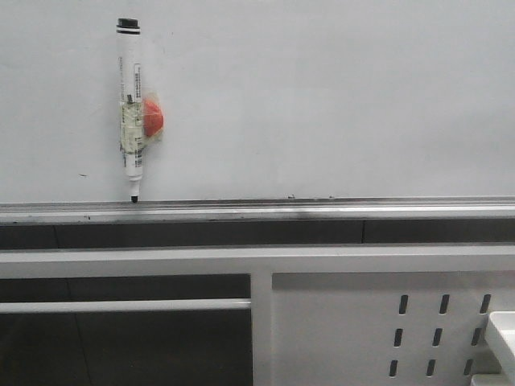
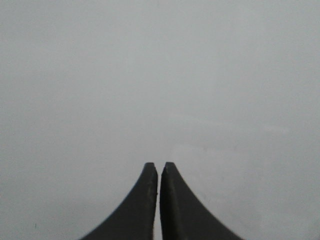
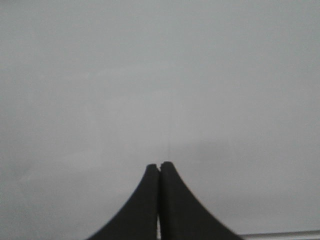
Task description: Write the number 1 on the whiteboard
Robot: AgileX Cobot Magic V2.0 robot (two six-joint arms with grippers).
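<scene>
The whiteboard (image 1: 322,96) fills the upper front view, plain white, with a silver ledge (image 1: 322,211) along its lower edge. No black stroke for the number 1 shows on it. A white marker pen (image 1: 131,108) with a black cap and a red ball (image 1: 152,118) taped on stands upright against the board at the left, tip on the ledge. My left gripper (image 2: 159,165) is shut and empty, facing bare board (image 2: 160,75). My right gripper (image 3: 160,165) is shut and empty, facing bare board (image 3: 160,75). Neither arm shows in the front view.
Below the ledge runs a white frame rail (image 1: 257,261). A white perforated panel with slots (image 1: 386,330) is at the lower right, with a white object's corner (image 1: 503,338) at the right edge. A strip of ledge (image 3: 280,234) shows in the right wrist view.
</scene>
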